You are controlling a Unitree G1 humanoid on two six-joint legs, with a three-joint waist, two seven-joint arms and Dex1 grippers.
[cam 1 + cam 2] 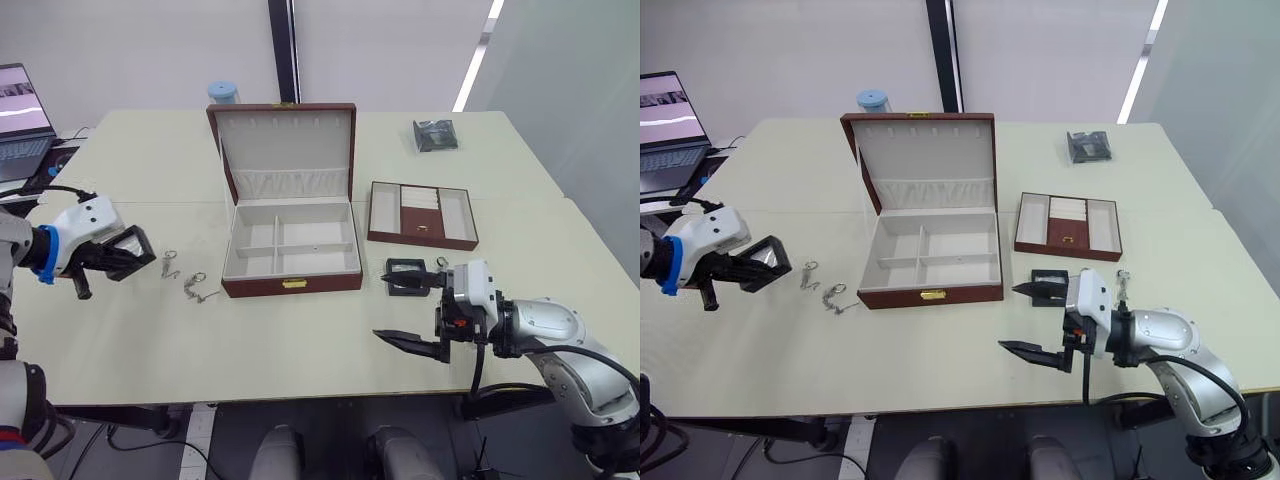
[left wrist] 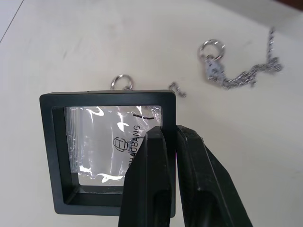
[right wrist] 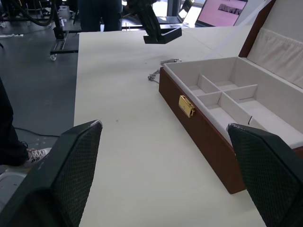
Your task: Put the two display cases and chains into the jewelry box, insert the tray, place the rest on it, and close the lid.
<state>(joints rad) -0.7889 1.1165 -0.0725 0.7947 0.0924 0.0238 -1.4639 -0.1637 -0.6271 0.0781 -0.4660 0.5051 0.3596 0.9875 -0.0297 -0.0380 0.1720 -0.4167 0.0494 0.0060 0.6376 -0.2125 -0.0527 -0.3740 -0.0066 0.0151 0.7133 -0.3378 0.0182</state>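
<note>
The jewelry box (image 1: 290, 282) stands open mid-table with its lid (image 1: 285, 130) upright. My left gripper (image 1: 118, 255) is shut on one display case (image 2: 61, 156), pinching the frame's edge (image 2: 168, 137) well above the table, left of the box. Two chains (image 1: 170, 265) (image 1: 197, 288) lie between that case and the box. The second display case (image 1: 400, 266) lies flat at the box's front right corner. My right gripper (image 1: 1032, 320) hangs open beside it, one finger over the case. The tray (image 1: 422, 214) sits to the right of the box.
A dark grey packet (image 1: 435, 135) lies at the far right of the table. A laptop (image 1: 22, 120) stands at the far left edge, and a blue-capped container (image 1: 222, 92) is behind the lid. A small chain (image 1: 1123, 280) lies by my right wrist.
</note>
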